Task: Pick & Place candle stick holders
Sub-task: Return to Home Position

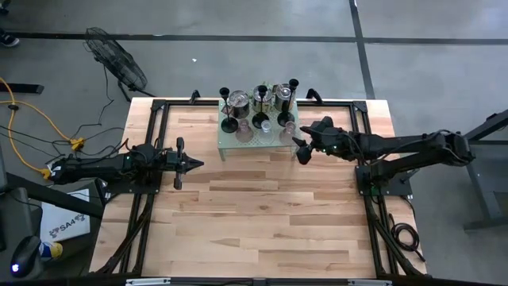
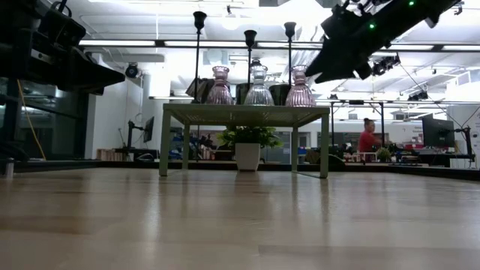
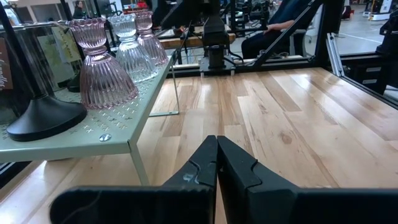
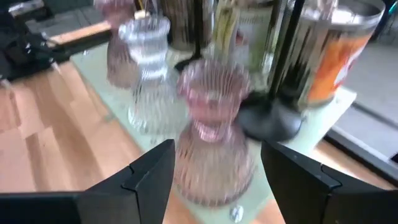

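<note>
A grey concrete floor (image 1: 262,59) crossed by dark lines lay around the pale wooden table (image 1: 262,214), and a black fan (image 1: 117,57) stood on that floor. Beyond, strip lights (image 2: 112,43) ran under a white ceiling (image 2: 150,19), and a person (image 2: 368,139) in red was far off among desks.

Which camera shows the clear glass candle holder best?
The low view: the clear glass holder stands whole, side-on, on the rack between two pink holders. Both wrist views show it partly behind a pink holder; the high view shows only its top.

Robotics lab: concrete floor (image 1: 262,67), fan (image 1: 117,62).
</note>
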Controlling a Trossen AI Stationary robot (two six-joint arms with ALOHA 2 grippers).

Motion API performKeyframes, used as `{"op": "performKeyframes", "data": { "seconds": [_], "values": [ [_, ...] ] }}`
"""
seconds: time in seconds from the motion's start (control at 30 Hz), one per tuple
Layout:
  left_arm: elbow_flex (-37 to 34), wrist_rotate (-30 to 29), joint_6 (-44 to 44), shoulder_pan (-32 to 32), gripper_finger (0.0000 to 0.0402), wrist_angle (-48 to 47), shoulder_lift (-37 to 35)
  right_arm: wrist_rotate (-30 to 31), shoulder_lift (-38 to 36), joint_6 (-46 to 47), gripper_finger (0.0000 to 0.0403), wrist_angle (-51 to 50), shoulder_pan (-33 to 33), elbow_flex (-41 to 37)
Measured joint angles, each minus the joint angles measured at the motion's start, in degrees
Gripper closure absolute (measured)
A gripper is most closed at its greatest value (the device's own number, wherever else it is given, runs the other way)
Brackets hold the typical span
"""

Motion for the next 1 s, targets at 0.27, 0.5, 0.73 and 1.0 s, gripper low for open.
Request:
{"op": "performKeyframes", "data": {
  "seconds": [0.27,0.5,0.73,1.0],
  "values": [
    [0.0,0.0,0.02,0.0,0.0402,0.0,-0.02,-5.45,-2.18,6.86,0.0172,-11.82,4.22,0.0],
    [0.0,0.0,0.01,0.0,0.0402,0.0,0.0,-16.34,-1.98,7.53,0.0188,-9.79,10.0,-3.61],
    [0.0,0.0,0.0,0.02,0.0402,0.0,-0.02,-16.14,-1.94,14.07,0.0295,5.31,16.37,-15.89],
    [0.0,0.0,0.01,0.01,0.0402,0.0,-0.01,-14.52,-5.7,14.53,0.0398,25.51,20.51,-27.88]
  ]
}}
